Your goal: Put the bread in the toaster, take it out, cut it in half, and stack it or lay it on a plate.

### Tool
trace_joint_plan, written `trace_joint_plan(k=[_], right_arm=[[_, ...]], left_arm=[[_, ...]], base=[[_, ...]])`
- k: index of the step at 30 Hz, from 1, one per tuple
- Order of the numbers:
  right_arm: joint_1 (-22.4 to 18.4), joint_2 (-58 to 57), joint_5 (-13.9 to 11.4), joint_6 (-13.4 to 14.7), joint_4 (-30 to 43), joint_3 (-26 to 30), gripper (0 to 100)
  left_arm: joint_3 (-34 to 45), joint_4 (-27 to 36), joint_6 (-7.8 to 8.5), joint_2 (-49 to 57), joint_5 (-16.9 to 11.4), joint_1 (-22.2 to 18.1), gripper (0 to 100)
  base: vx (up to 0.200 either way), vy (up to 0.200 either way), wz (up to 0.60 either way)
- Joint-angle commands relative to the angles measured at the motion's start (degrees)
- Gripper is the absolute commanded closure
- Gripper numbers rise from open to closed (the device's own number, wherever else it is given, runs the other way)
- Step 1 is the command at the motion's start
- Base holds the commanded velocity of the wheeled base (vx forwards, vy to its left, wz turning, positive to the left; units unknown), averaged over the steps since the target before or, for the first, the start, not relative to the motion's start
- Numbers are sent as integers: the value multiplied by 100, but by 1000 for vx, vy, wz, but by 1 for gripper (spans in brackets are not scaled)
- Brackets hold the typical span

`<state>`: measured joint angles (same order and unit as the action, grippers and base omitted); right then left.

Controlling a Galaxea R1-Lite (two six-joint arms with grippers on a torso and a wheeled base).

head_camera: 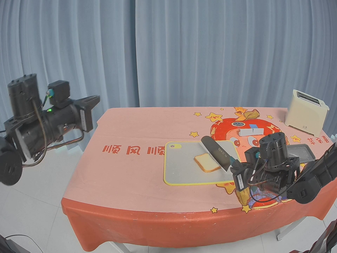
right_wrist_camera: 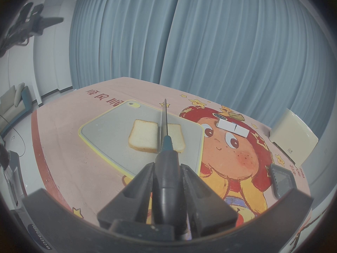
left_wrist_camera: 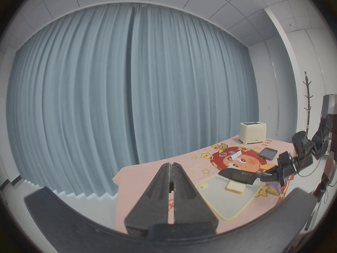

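A slice of bread point(head_camera: 207, 162) point(right_wrist_camera: 156, 140) point(left_wrist_camera: 235, 186) lies flat on the grey, yellow-rimmed cutting board point(head_camera: 182, 169) point(right_wrist_camera: 105, 137) point(left_wrist_camera: 224, 202). My right gripper point(head_camera: 237, 169) point(right_wrist_camera: 167, 180) is shut on the handle of a dark knife point(head_camera: 217, 153) point(right_wrist_camera: 164, 123) point(left_wrist_camera: 242, 175), whose blade stands edge-down over the middle of the slice. The cream toaster point(head_camera: 306, 112) point(right_wrist_camera: 293, 137) point(left_wrist_camera: 252, 132) stands at the table's far right corner, its slot looking empty. My left gripper point(left_wrist_camera: 172, 190) point(head_camera: 92, 106) hangs shut and empty off the table's left side.
A dark square plate point(head_camera: 302, 151) point(right_wrist_camera: 282, 181) point(left_wrist_camera: 268, 153) sits right of the board, beside my right wrist. Two small white blocks point(head_camera: 252, 131) point(right_wrist_camera: 233, 128) lie behind the board. The pink printed cloth point(head_camera: 140, 180) left of the board is bare.
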<state>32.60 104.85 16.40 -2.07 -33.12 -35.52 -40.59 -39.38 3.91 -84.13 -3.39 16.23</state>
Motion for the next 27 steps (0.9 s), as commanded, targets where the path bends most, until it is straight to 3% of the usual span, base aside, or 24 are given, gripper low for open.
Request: trace_joint_plan(k=[1,12,16,19,20,23,27], right_arm=[[-8,-35,-5,5,-28,2,100],[-8,-149,-5,23,-28,-16,100],[-8,-149,4,23,-28,10,100],[-8,-184,4,23,-28,19,100],[-8,-193,4,23,-28,19,100],[-8,-316,4,14,-28,72,100],[1,-386,4,14,-28,89,100]], left_arm=[[1493,-589,92,1373,14,-489,100],[3268,-756,31,2902,66,-533,100],[4059,-668,-128,3596,75,-550,100],[4051,26,-374,4422,172,-559,100],[4051,70,-374,4475,181,-559,100],[4051,1011,-374,5451,515,-568,100],[4051,2215,-383,6576,647,-568,100]], base=[[0,0,0],[0,0,0],[0,0,0],[0,0,0],[0,0,0],[0,0,0],[0,0,0]])
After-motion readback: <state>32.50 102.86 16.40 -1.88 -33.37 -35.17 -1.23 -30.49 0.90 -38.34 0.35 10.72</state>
